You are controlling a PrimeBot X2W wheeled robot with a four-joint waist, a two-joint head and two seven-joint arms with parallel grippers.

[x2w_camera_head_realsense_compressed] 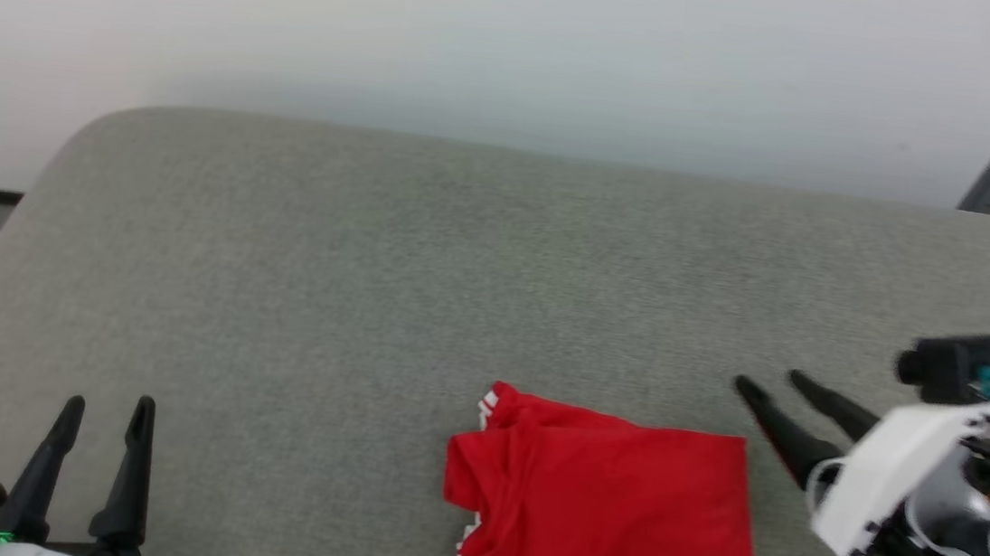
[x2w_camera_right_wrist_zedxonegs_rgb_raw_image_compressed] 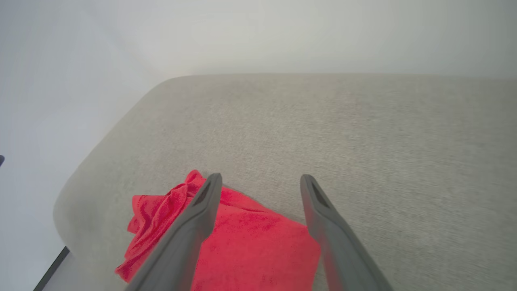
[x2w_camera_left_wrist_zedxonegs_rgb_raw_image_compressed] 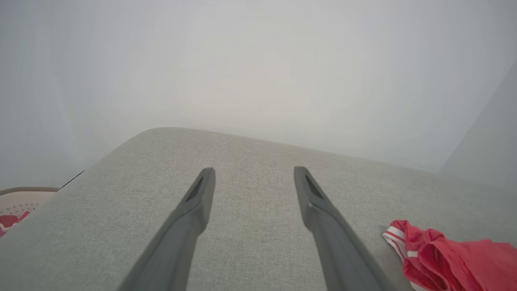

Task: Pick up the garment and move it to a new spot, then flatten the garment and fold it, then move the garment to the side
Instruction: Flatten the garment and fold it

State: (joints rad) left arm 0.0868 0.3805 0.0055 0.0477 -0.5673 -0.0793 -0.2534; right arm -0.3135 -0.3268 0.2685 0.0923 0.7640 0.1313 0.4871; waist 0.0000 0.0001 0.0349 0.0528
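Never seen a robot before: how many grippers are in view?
2. The left gripper sits at the lower left over the grey surface; the right gripper is at the right, just beside the red garment.

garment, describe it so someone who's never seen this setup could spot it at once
A grey fabric surface spans the head view. Near its front edge, right of centre, lies the garment, beside the right gripper. It is a bright red, folded slab with striped trim at its far left corner, lying on the surface, unlike the red-white cloth in the beige basket off the left edge.
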